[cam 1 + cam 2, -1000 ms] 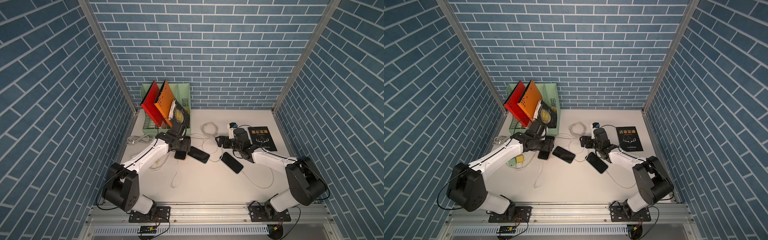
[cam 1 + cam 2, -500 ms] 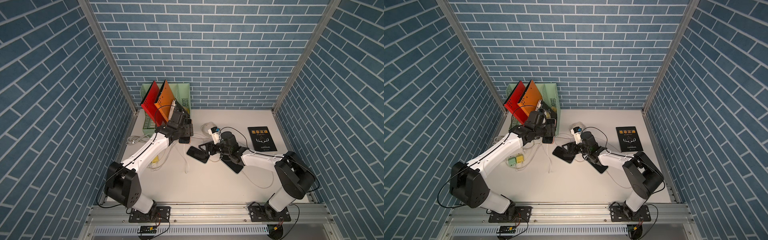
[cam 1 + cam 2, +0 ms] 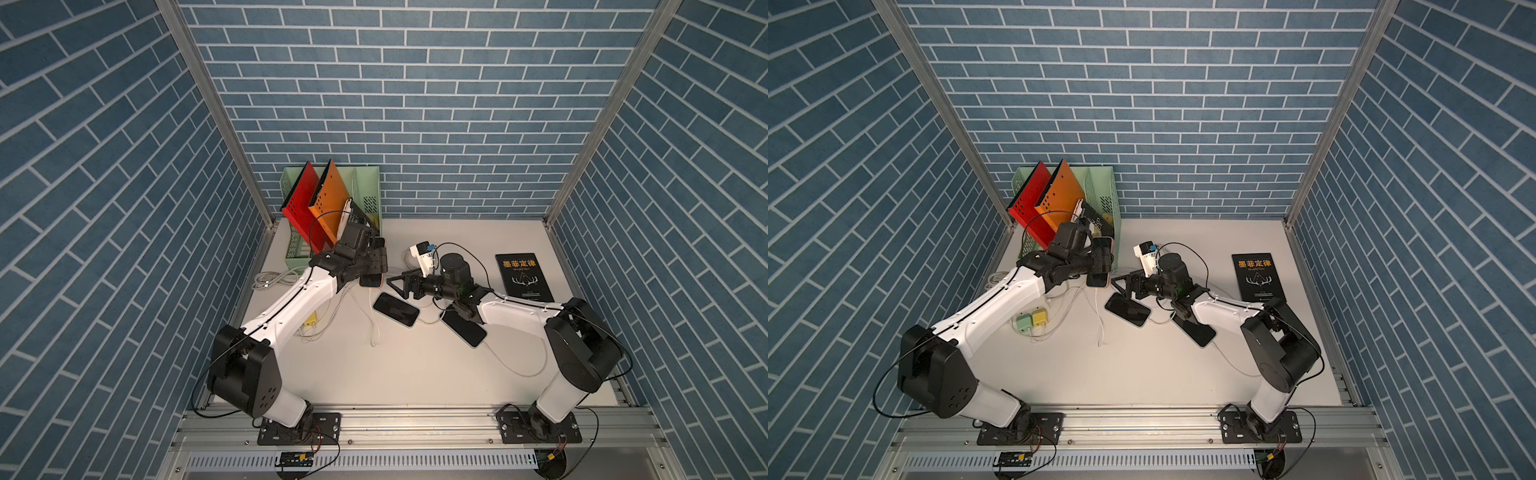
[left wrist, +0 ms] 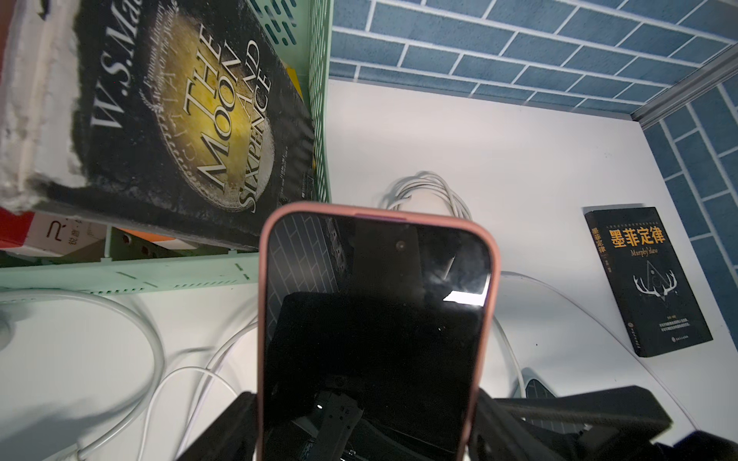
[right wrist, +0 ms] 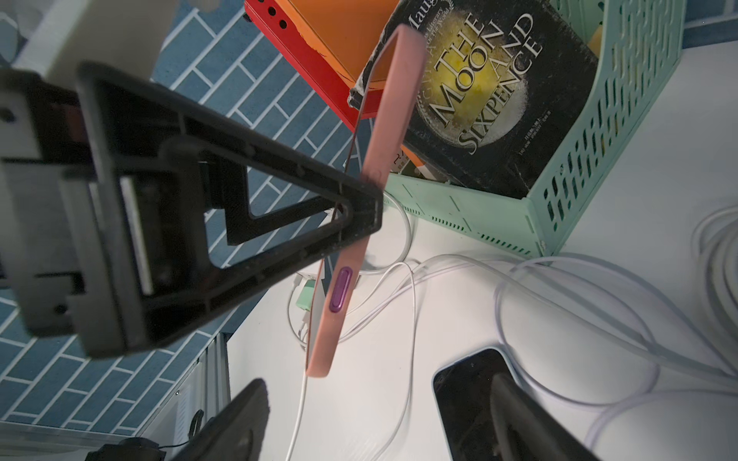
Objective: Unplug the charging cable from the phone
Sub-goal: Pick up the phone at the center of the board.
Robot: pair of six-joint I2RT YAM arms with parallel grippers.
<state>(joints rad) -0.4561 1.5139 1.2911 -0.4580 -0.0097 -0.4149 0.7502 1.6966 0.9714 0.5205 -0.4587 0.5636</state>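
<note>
The pink-cased phone (image 4: 375,279) is held clear of the table (image 3: 415,374), just in front of the green file rack (image 3: 372,187), with its upper end close to the paperback (image 4: 191,111) leaning in that rack. The left claw (image 3: 375,261) pinches the phone across its width, one finger on each long edge. The charging cable (image 5: 299,411) appears seated in the phone end pointing away from the rack and hangs down to the table. The right claw (image 3: 401,286) is spread and holds nothing. It sits beside the phone on the side away from the rack, and its wrist view shows its own fingertips clear of the phone. Hazards judged from this position: (1) closing the right claw where it sits is likely to catch only air, not the plug, so nothing separates; (2) a grip on the cord below the plug strains the cord and may slip; (3) a pull out of line with the phone's long axis levers the plug in its port; (4) the pull load may slide the smooth case through the left claw, dropping the phone onto the table or the dark phone (image 3: 395,309) lying farther out from the rack; (5) other loose white cables (image 4: 429,177) lie near the rack, and a long pull may snag and drag them
</note>
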